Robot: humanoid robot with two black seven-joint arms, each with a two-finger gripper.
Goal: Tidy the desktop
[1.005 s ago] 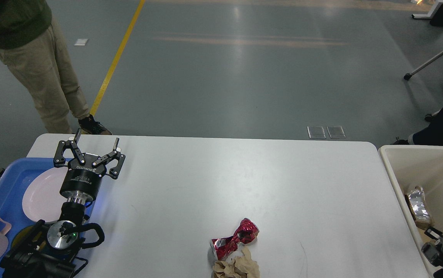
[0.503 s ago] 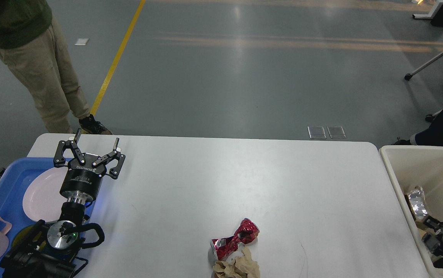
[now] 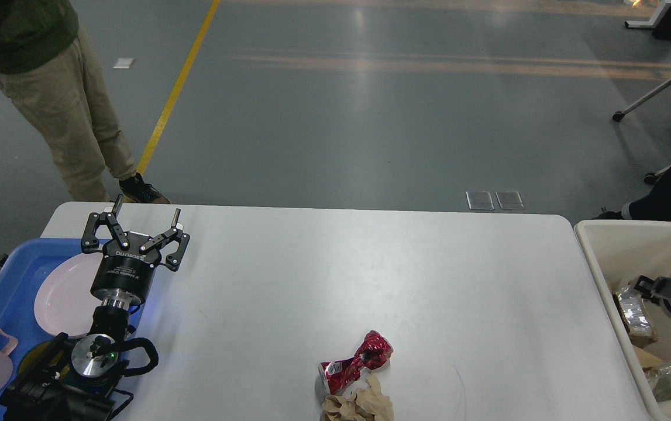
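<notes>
We note desktop (image 3: 323, 275) spanning centre of view. Crushed red can (image 3: 354, 361) and crumpled brown paper (image 3: 360, 403) touch at its near edge, can's long axis diagonal, rising rightward. Our left gripper (image 3: 141, 225) hovers at far-left, fingers spread wide, empty. Our right gripper (image 3: 654, 287) sits over beige bin (image 3: 598, 257); finger state indeterminate. Litter lies between arms, neither clearly nearer.

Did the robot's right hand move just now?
Yes. The right gripper has risen up the picture along the beige bin, from its near corner toward the middle, above the trash inside.
</notes>
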